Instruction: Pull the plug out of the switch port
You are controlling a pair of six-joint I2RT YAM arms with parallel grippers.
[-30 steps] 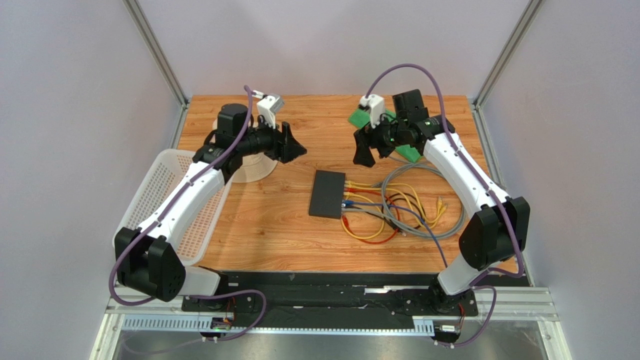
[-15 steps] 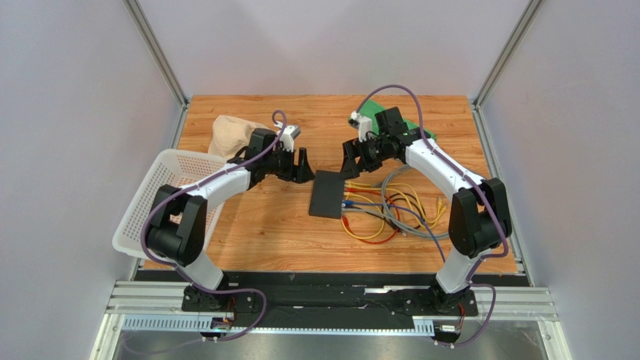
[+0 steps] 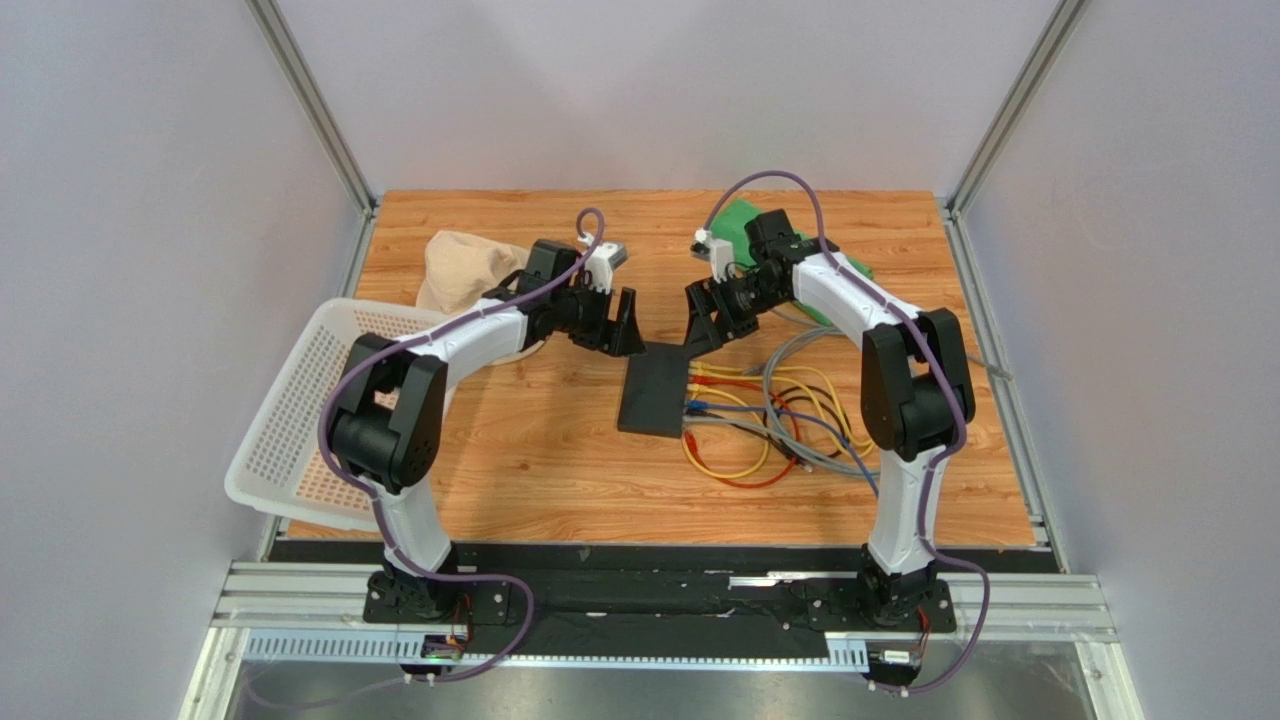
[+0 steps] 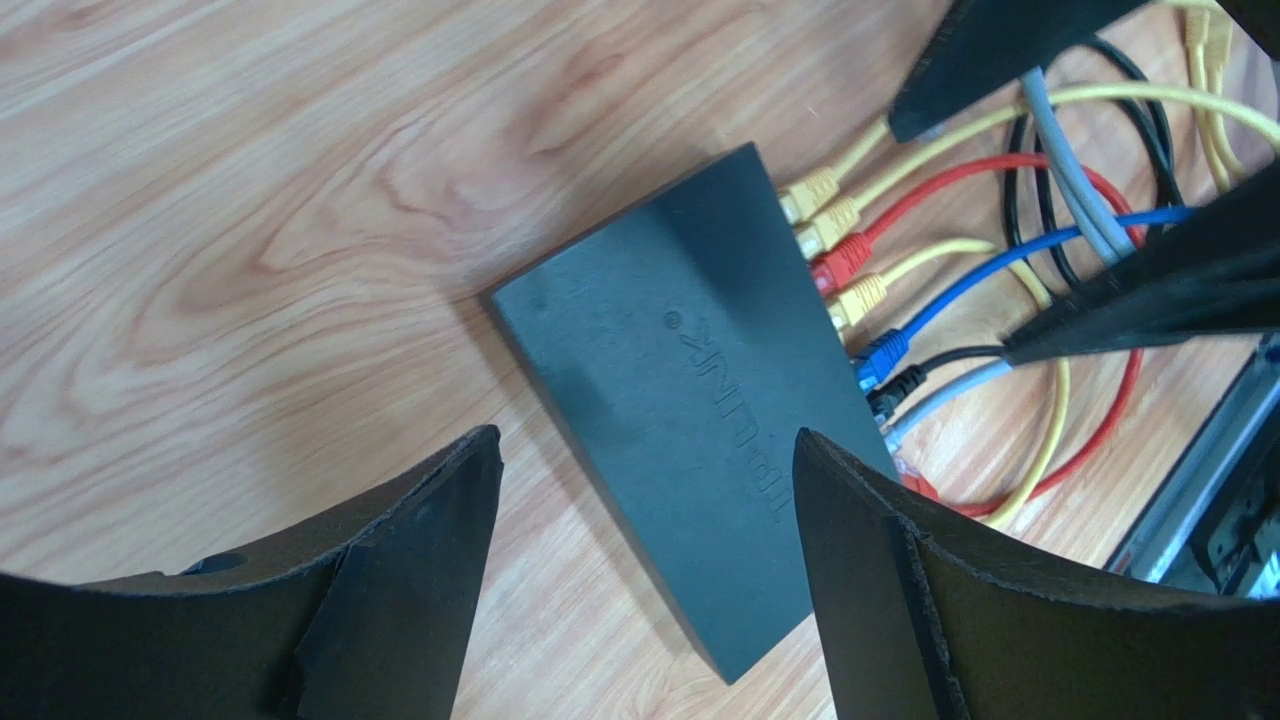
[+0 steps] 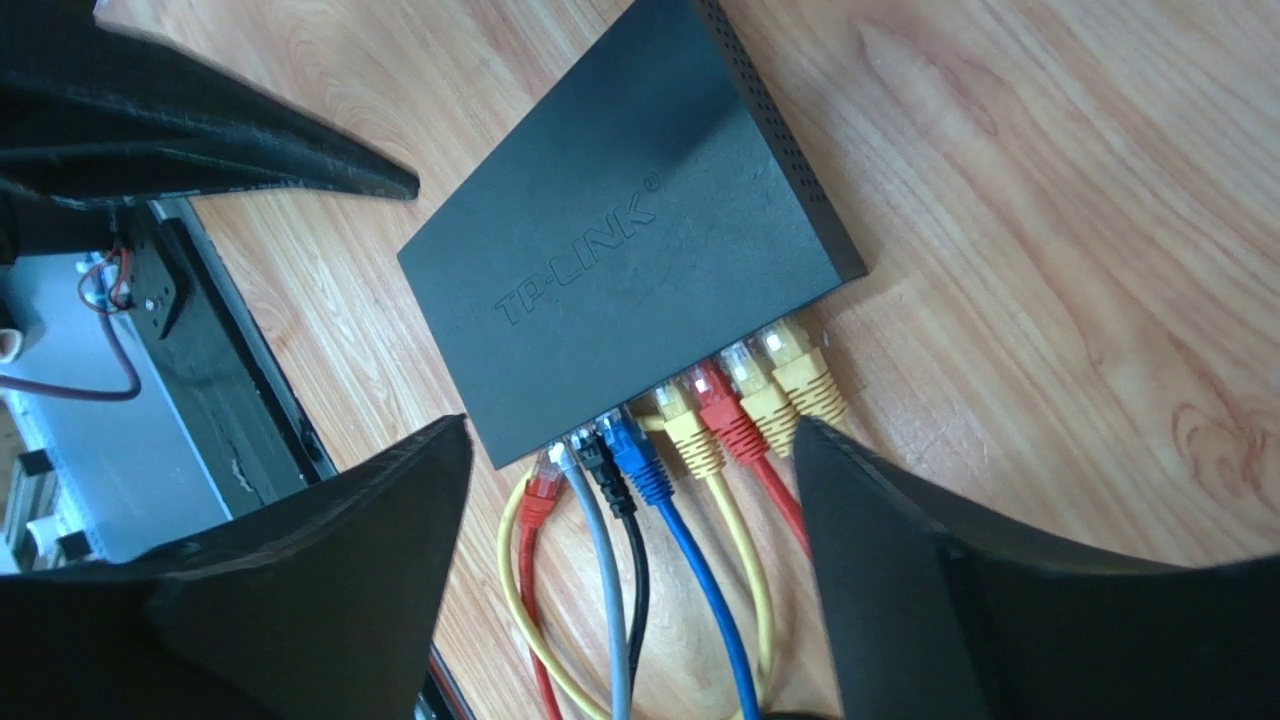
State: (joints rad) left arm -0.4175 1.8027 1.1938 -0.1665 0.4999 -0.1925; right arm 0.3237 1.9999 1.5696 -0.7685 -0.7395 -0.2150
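The switch is a flat black box lying mid-table. It also fills the left wrist view and the right wrist view. Several coloured plugs sit in a row of ports along its right edge: yellow, red, blue, black and grey. My left gripper hovers open just beyond the box's far left corner, and the box shows between its fingertips. My right gripper hovers open over the far right corner, above the plug row. Neither gripper touches anything.
A tangle of loose cables spreads right of the switch. A white mesh basket hangs over the left edge. A beige cloth lies at the back left and a green cloth at the back behind the right arm.
Both arms have dropped towards the far end of the switch. The jaws of both have stayed apart.
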